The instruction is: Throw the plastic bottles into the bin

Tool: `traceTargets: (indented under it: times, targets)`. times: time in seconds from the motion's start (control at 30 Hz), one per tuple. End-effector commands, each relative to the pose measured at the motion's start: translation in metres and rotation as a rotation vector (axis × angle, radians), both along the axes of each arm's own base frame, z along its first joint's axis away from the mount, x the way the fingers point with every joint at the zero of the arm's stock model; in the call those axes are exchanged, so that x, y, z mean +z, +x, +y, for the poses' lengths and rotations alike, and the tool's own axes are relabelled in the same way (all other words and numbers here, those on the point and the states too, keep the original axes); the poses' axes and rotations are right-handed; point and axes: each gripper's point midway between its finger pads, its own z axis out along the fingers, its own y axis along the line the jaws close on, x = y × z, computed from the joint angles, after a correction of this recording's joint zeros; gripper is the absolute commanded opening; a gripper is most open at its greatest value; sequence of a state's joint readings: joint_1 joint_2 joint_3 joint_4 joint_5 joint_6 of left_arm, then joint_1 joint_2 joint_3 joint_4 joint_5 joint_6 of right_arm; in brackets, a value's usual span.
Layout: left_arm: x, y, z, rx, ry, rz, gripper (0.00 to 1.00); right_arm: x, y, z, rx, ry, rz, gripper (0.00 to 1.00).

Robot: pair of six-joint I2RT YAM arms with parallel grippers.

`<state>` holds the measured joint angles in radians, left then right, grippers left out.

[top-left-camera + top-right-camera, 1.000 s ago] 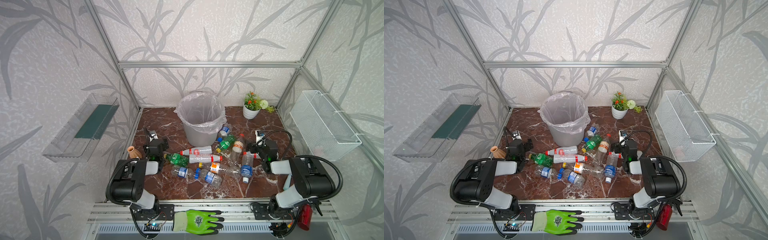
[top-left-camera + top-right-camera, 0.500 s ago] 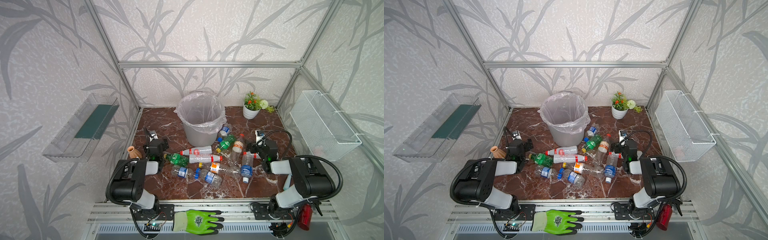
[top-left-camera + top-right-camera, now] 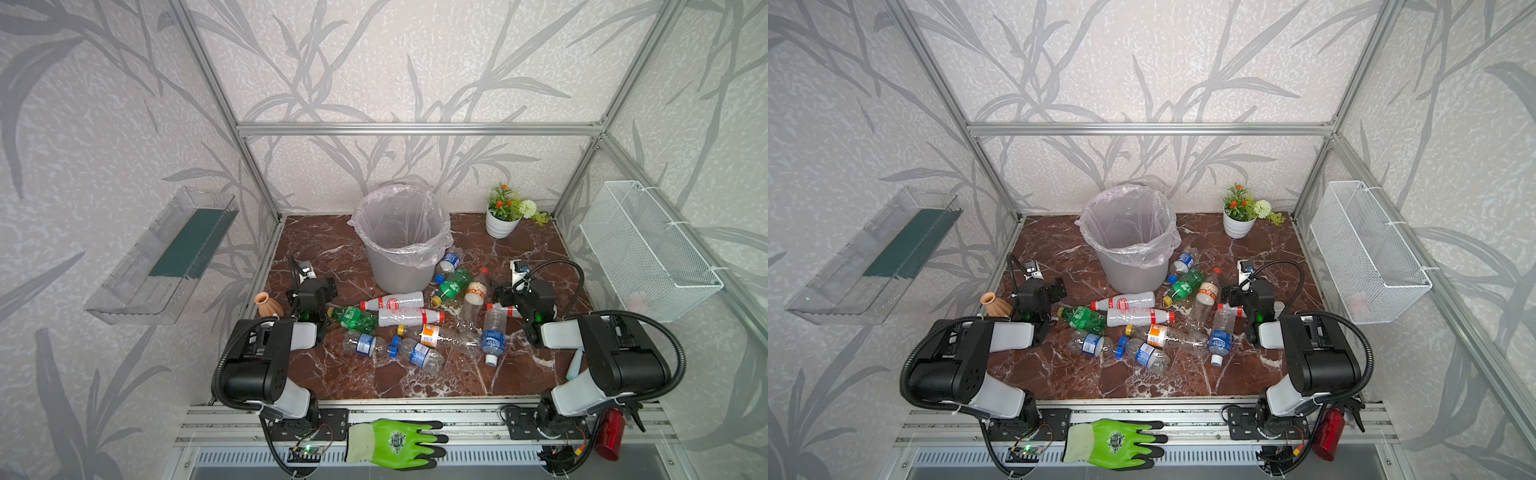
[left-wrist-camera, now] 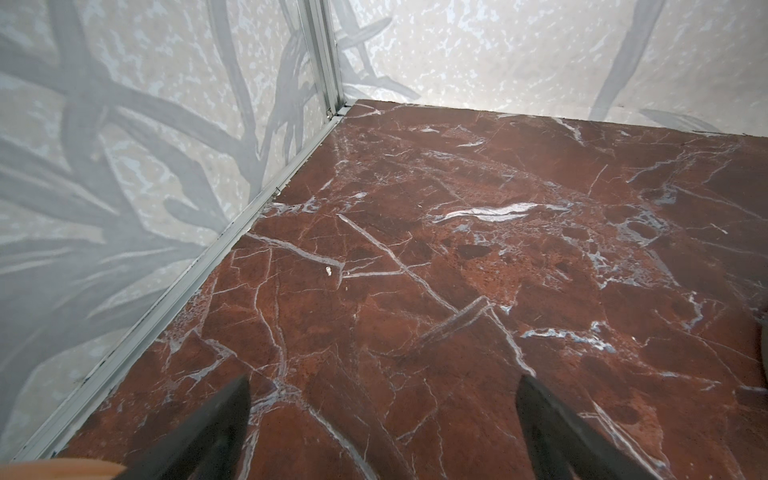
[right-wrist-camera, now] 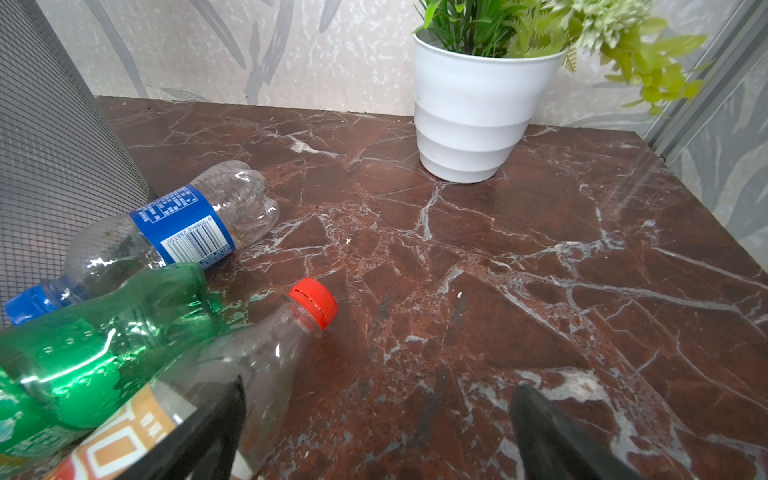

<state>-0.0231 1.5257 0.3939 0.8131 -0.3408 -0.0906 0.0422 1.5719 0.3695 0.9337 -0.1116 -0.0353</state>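
Black fingers [image 4: 212,436] stand wide apart over red marble tabletop [image 4: 415,249].

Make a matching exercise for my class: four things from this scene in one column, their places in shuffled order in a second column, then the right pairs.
Things
1. bin
2. flower pot
3. vase
4. glove

Places
A. on the metal rail in front of the table
B. back right corner of the table
C. back middle of the table
D. left edge of the table

Pairs: 1-C, 2-B, 3-D, 4-A
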Motion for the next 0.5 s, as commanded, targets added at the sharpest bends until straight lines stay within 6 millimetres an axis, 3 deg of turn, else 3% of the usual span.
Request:
traceTargets:
  times: [0.0, 0.1, 0.17, 0.27, 0.37, 0.47]
  targets:
    - [0.013, -0.002, 0.004, 0.029, -0.008, -0.012, 0.99, 0.017, 0.006, -0.015, -0.081, 0.012, -0.014, 0.99]
    - [0.038, -0.003, 0.001, 0.033, 0.033, -0.017, 0.99, 0.036, 0.003, -0.024, -0.150, 0.059, 0.112, 0.99]
    - [0.051, -0.013, 0.004, 0.080, -0.022, 0.033, 0.97, 0.059, -0.002, -0.027, -0.171, 0.080, 0.118, 1.00]
    - [0.076, -0.018, -0.007, 0.053, -0.139, -0.055, 0.97, 0.087, -0.009, -0.034, -0.219, 0.129, 0.114, 0.99]
    - [0.083, -0.023, -0.026, -0.009, -0.251, -0.089, 0.97, 0.101, -0.010, -0.036, -0.237, 0.160, 0.140, 1.00]
    - [0.080, -0.030, -0.047, -0.067, -0.282, -0.057, 0.96, 0.099, -0.008, -0.039, -0.258, 0.179, 0.213, 1.00]
